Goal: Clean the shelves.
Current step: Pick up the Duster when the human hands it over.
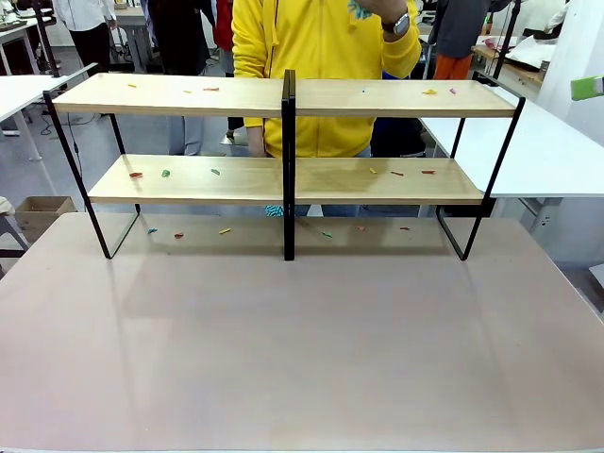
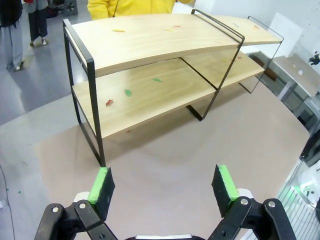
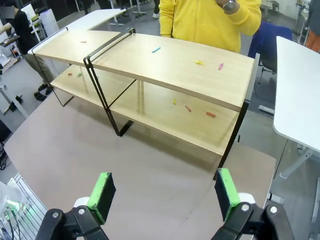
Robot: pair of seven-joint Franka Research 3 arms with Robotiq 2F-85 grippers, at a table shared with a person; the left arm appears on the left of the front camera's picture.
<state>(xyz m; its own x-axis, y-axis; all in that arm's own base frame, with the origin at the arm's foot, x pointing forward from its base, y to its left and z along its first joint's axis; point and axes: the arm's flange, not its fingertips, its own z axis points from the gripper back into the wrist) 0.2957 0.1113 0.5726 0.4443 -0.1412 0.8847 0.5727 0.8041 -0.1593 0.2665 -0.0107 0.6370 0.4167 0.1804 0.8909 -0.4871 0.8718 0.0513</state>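
Observation:
The shelves (image 1: 189, 94) stand across the far half of the table: two light-wood boards in a thin black frame with a black centre post (image 1: 289, 160). Small coloured scraps lie on both boards, such as a red one (image 1: 136, 175) on the lower left and a yellow one (image 1: 429, 92) on the upper right. Others lie on the table under the shelves (image 1: 225, 230). My left gripper (image 2: 162, 187) is open above the table, facing the shelves' left end (image 2: 150, 90). My right gripper (image 3: 162, 192) is open, facing their right end (image 3: 175, 65). Both hold nothing.
A person in a yellow top (image 1: 321, 57) stands behind the shelves with a hand raised. White tables (image 1: 547, 151) flank the far side at right and left (image 1: 19, 94). The near half of the pinkish-grey table (image 1: 302, 359) is bare. A cardboard box (image 1: 38, 212) sits on the floor at left.

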